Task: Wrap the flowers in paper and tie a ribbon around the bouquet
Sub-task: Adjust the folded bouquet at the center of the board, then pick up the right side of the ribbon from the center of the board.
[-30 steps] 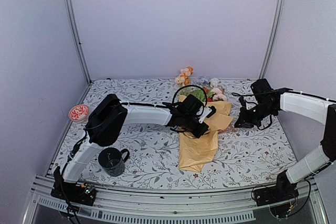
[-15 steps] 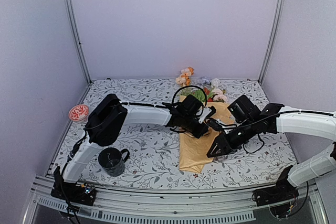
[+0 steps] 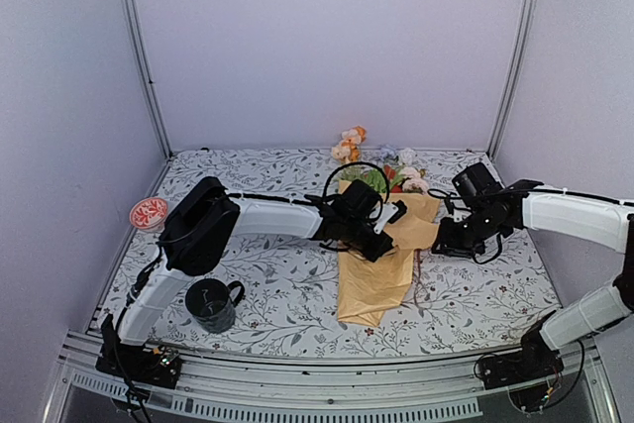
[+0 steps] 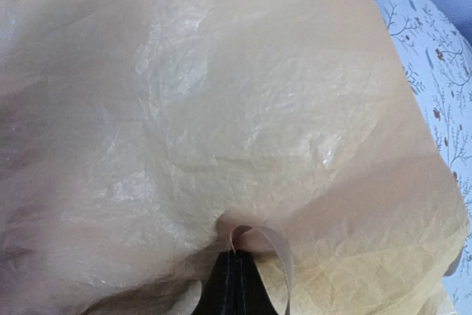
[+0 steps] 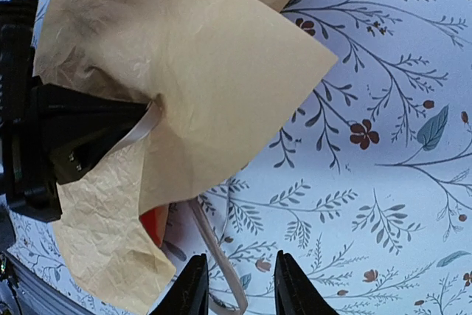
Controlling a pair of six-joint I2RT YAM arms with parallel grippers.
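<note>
You have the paper (image 3: 374, 279) folded around the flowers (image 3: 404, 177) on the bench (image 3: 267, 284), heads at the far end. Your left fingers (image 4: 230, 293) are closed, apparently pinching the ribbon (image 4: 285, 271) against the wrap. Your right fingers (image 5: 193, 285) stand parted astride its loose strand. The tying is not yet done.

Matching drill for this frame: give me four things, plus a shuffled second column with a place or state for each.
1. left gripper
2. right gripper
3. mug
4. flowers

A. stands at the near left of the table
B. jaws apart, the ribbon lying between them
C. heads showing at the far end of the paper
D. shut on the paper

Pairs: 1-D, 2-B, 3-A, 4-C
</note>
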